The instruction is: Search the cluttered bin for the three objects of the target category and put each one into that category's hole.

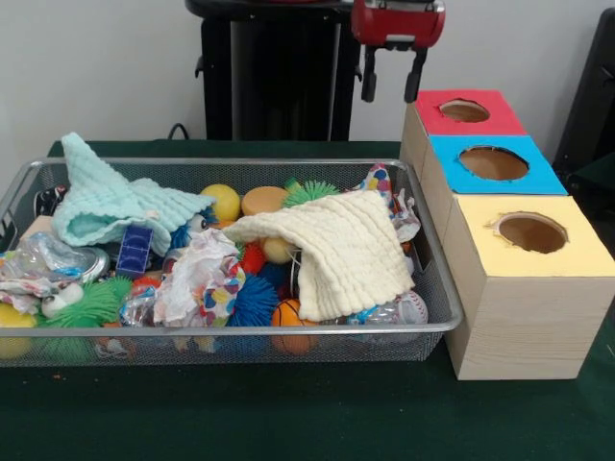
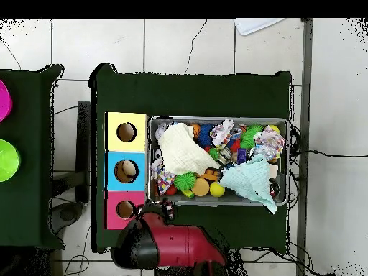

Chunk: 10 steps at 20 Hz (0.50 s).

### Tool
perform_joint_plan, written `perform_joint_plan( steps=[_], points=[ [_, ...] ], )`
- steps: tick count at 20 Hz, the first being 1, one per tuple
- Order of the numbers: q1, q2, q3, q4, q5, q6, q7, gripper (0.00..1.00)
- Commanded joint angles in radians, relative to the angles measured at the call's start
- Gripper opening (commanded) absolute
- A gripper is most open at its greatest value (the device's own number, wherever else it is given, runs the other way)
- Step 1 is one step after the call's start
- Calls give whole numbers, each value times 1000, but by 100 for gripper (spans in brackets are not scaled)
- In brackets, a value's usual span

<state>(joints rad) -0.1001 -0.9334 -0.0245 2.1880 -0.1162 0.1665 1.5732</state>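
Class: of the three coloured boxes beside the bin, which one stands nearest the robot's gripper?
The red-topped box, at the row's far end; the gripper hangs just beside it, while the blue-topped box and yellow-topped box stand farther off.

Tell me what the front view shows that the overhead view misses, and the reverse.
Front only: a clear look at the open gripper hanging with nothing in it, beside the red box; the boxes' wooden sides.

Overhead only: the tiled floor around the table and something pale lying inside the blue box.

Both: the bin of clutter with its cream cloth and mint cloth, and the yellow box.
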Motion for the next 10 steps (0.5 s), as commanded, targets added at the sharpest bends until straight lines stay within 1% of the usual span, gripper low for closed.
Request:
perform_joint_plan(
  steps=[1, 6, 10],
  points=[
    [-62, 81, 42, -109, 20, 76, 117, 100],
    [-88, 94, 60, -161, 27, 103, 100, 100],
    [-91, 113, 54, -202, 34, 112, 108, 100]
  ],
)
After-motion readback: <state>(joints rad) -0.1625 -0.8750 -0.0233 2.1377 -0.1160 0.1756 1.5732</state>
